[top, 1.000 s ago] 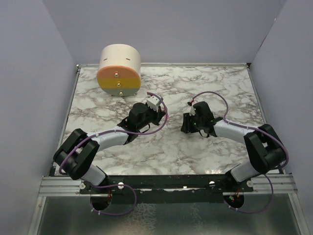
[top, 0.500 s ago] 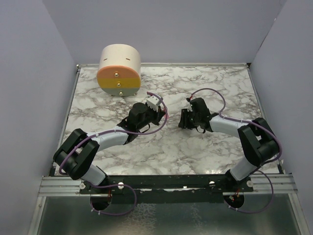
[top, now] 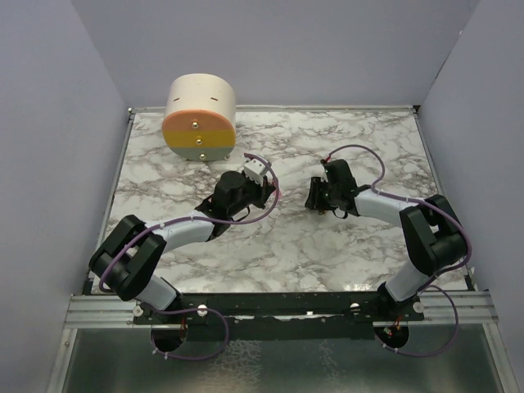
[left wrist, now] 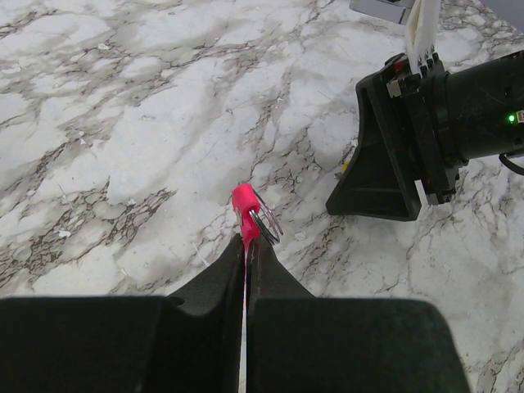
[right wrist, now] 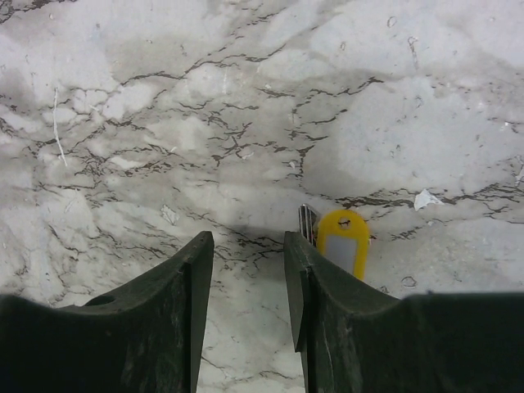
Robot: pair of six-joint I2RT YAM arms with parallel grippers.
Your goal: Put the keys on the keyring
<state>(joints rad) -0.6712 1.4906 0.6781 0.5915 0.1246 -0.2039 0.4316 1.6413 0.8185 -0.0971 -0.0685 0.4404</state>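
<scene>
Left pincer (left wrist: 246, 250) is clamped tight on the pink keyring (left wrist: 244, 203), with its metal ring (left wrist: 267, 226) protruding past the fingertips. Right pincer (right wrist: 248, 254) stands with jaws parted and nothing between them; the keys (right wrist: 344, 248) lie on the marble surface (right wrist: 123, 98) at 3 o'clock, just outside 1 finger. A cream-and-orange cylinder (top: 199, 119) stands at the surface's 11 o'clock.

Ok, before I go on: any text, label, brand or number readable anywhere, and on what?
No readable text in any view.
On the keys: a pale label window with nothing legible in it.
On the keyring: plain pink, no print.
On the cream-and-orange cylinder: only small studs and dark marks, no lettering.
</scene>
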